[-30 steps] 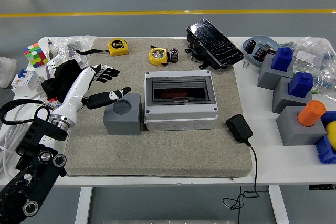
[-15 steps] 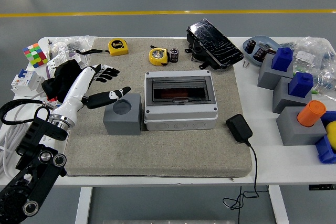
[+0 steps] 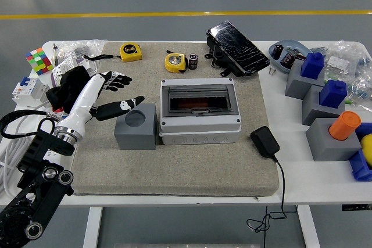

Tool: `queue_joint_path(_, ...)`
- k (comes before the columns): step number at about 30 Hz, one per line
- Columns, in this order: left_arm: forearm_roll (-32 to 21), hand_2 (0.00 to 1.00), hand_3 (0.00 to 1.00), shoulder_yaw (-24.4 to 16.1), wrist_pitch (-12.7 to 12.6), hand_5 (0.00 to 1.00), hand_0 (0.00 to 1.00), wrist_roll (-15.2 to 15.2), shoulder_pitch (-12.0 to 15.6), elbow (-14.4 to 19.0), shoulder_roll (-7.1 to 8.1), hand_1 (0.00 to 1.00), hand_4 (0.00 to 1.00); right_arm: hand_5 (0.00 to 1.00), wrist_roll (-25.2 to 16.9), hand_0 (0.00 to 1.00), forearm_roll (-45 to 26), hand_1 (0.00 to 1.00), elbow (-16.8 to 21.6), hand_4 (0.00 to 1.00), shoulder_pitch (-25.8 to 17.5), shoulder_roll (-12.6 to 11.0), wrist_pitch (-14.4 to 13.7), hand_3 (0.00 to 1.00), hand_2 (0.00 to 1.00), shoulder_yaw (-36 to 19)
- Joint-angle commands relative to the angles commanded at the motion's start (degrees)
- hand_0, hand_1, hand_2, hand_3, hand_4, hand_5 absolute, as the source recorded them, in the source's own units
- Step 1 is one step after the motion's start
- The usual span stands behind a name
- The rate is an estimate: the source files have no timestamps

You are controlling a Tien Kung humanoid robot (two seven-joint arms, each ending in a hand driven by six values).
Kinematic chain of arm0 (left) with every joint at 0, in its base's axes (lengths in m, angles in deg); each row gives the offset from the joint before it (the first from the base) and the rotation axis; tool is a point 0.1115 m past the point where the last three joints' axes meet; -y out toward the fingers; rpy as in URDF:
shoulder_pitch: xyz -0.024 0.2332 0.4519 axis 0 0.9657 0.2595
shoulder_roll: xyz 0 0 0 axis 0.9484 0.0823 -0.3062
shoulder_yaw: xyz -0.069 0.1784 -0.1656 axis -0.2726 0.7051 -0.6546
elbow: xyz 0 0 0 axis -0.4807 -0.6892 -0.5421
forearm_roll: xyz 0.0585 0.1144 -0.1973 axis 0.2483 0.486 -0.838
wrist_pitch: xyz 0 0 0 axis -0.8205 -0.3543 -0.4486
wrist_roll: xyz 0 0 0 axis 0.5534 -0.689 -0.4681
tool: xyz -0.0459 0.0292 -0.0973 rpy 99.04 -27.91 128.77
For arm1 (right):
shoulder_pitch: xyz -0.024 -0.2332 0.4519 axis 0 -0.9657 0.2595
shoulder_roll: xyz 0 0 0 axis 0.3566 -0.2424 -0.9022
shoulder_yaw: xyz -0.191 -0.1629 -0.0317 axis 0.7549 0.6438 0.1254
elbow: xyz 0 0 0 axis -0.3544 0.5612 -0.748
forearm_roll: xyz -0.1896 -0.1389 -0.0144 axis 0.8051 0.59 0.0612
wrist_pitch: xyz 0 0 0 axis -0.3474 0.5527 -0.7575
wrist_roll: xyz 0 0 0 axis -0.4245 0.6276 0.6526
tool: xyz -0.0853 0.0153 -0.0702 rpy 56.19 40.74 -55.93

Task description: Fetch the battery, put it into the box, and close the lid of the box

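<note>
A small black battery (image 3: 192,61) stands upright on the beige mat (image 3: 174,166), just right of a yellow tape measure (image 3: 175,62). The grey box (image 3: 200,112) sits mid-mat with its dark see-through lid (image 3: 199,100) down. My left hand (image 3: 114,92) hovers left of the box, over the mat beside a grey block (image 3: 136,126). Its fingers are spread and hold nothing. The thumb points toward the block's top. The battery lies well beyond the hand, to its upper right. My right arm is out of the picture.
A second yellow tape measure (image 3: 131,51) and a black flat device (image 3: 236,48) lie at the mat's back. A black adapter (image 3: 265,142) with cable lies right of the box. Grey blocks with blue and orange pegs (image 3: 332,117) stand right. Clutter and white cable (image 3: 17,143) fill the left.
</note>
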Motion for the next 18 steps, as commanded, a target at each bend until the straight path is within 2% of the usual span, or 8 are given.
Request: queue_joint_path(18, 0.2, 0.649, 0.635, -0.6, 0.1, 0.449, 0.593, 0.0, 0.5, 0.6, 0.12, 0.642, 0.950, 0.600, 0.1, 0.642, -0.3, 0.666, 0.0, 0.995, 0.2, 0.2, 0.0, 0.609, 0.675, 0.4)
